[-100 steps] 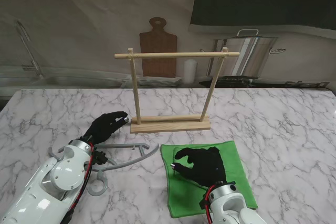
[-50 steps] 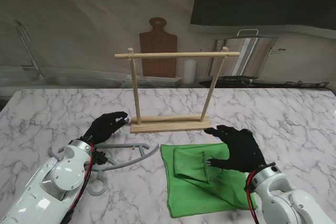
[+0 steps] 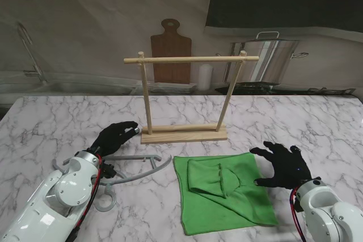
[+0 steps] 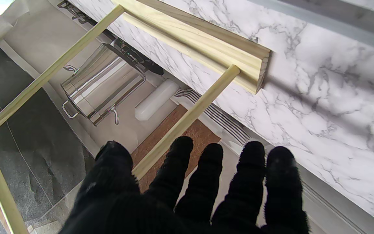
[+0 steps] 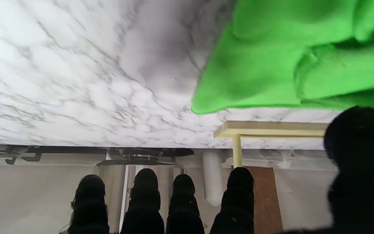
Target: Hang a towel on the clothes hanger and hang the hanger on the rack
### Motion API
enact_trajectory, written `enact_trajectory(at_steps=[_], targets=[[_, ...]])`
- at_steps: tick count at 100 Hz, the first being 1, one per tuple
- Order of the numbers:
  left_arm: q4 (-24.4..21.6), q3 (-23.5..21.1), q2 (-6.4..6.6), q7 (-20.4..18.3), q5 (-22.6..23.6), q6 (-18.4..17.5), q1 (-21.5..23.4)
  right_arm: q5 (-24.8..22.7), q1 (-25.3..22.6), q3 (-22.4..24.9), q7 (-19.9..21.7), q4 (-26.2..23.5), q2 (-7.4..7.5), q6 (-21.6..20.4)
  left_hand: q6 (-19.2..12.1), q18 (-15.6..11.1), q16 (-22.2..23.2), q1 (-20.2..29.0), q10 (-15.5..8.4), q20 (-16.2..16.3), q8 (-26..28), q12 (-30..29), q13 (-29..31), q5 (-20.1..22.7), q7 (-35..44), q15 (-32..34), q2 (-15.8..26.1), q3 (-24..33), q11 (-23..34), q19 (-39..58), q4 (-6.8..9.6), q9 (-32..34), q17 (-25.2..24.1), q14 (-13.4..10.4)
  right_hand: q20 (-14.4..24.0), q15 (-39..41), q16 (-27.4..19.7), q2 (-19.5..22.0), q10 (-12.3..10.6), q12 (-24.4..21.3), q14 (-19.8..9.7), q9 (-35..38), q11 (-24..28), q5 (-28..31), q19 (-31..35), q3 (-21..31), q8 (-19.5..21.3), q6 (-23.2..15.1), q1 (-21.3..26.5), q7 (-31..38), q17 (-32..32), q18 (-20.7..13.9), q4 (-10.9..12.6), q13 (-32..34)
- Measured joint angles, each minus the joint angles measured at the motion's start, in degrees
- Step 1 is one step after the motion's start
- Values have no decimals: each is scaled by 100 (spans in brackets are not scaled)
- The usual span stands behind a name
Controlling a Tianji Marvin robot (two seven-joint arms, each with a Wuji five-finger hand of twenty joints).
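A green towel (image 3: 224, 191) lies on the marble table, its middle bunched into a fold; the right wrist view shows its corner (image 5: 271, 74). My right hand (image 3: 283, 165) hovers open at the towel's right edge, fingers spread, holding nothing. A grey plastic hanger (image 3: 133, 168) lies flat to the left of the towel, partly hidden under my left forearm. My left hand (image 3: 116, 135) rests open beside the left foot of the wooden rack (image 3: 184, 133), fingers (image 4: 180, 162) stretched toward its upright (image 4: 187, 120). The rack's top bar (image 3: 191, 59) is bare.
Behind the table stand a steel pot (image 3: 266, 58), a wooden cutting board (image 3: 170, 49), a white cylinder (image 3: 205, 76) and a faucet (image 3: 28, 49). The table's back edge runs just behind the rack.
My right hand has slid off the towel to the right and opened, leaving the towel's middle folded up. The left hand and hanger have not moved.
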Motion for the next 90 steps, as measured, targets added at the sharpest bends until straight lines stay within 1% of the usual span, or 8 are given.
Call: enact_trajectory(at_steps=[13, 20, 35, 50, 65, 77, 82, 90], targets=[[-3, -1, 0, 3, 0, 13, 2, -161, 10, 21, 81, 187, 44, -11, 0, 0, 0, 0, 0, 0, 0, 0, 0, 0, 0, -1, 0, 0, 0, 0, 0, 0, 0, 0, -52, -41, -83, -296, -58, -36, -7, -1, -142, 0, -164, 533, 6, -87, -764, -9, -10, -3, -138, -196], [-3, 1, 0, 0, 3, 19, 2, -297, 12, 20, 122, 260, 66, -41, 0, 0, 0, 0, 0, 0, 0, 0, 0, 0, 0, -2, 0, 0, 0, 0, 0, 0, 0, 0, -74, -41, -210, -297, -60, -86, -7, -68, -239, -31, -224, 581, 7, -134, -790, -133, -17, 15, -195, -207], [-3, 13, 5, -26, 9, 22, -2, -462, 63, -68, 234, 382, 119, -33, 0, 0, 0, 0, 0, 0, 0, 0, 0, 0, 0, -2, 0, 0, 0, 0, 0, 0, 0, -1, -267, -47, -434, -297, -60, -154, -7, -68, -355, -100, -329, 636, -171, -135, -790, -991, -17, 26, -195, -275], [-3, 17, 6, -28, 12, 24, -3, -446, 211, -269, 328, 551, 156, 52, 0, 0, 0, 0, 0, 0, 0, -1, 0, 0, 0, -3, 0, 0, 0, 0, 0, -1, 0, -1, -606, -52, -542, -297, -60, -252, 23, -68, -580, -71, -294, 636, -1247, -134, -776, -1190, -19, 208, -196, -277], [-3, 22, 6, -29, 12, 42, -3, -461, 326, -418, 447, 633, 166, 166, 0, 0, 0, 0, 0, 0, 0, -1, 0, 0, 0, -4, 0, 0, 0, 0, 0, -13, 0, -1, -798, -56, -596, -297, -60, -431, 93, -68, -863, -69, -68, 564, -1650, -133, -759, -1191, -78, 384, -196, -277], [-4, 26, 7, -35, 12, 44, -5, -547, 390, -518, 574, 664, 180, 242, 0, 0, 0, 0, 0, 0, 0, -1, 0, 0, 0, -5, 0, 0, 0, 0, 0, -13, 0, -1, -1000, -58, -606, -296, -59, -626, 96, -67, -953, -48, 162, 349, -1664, -244, -422, -1191, -157, 390, -215, -278], [-5, 29, 7, -39, 12, 44, -6, -575, 405, -551, 612, 669, 184, 287, 0, -1, 0, 0, 0, 0, 0, -1, 0, 0, 0, -6, 0, 0, 0, 0, 0, -13, -1, -1, -1205, -60, -612, -295, -59, -645, 96, -67, -997, -48, 323, 261, -1318, -400, -178, -1184, -210, 390, -199, -283], [-5, 32, 8, -43, 12, 45, -7, -577, 421, -589, 677, 676, 187, 343, 0, -1, 0, 0, 0, 0, 0, -1, 0, 0, 0, -6, 0, 0, 0, 0, 0, -15, -1, -1, -1389, -100, -613, -295, -59, -653, 96, -67, -1003, -48, 434, 215, -847, -572, -108, -1183, -250, 390, -199, -323]])
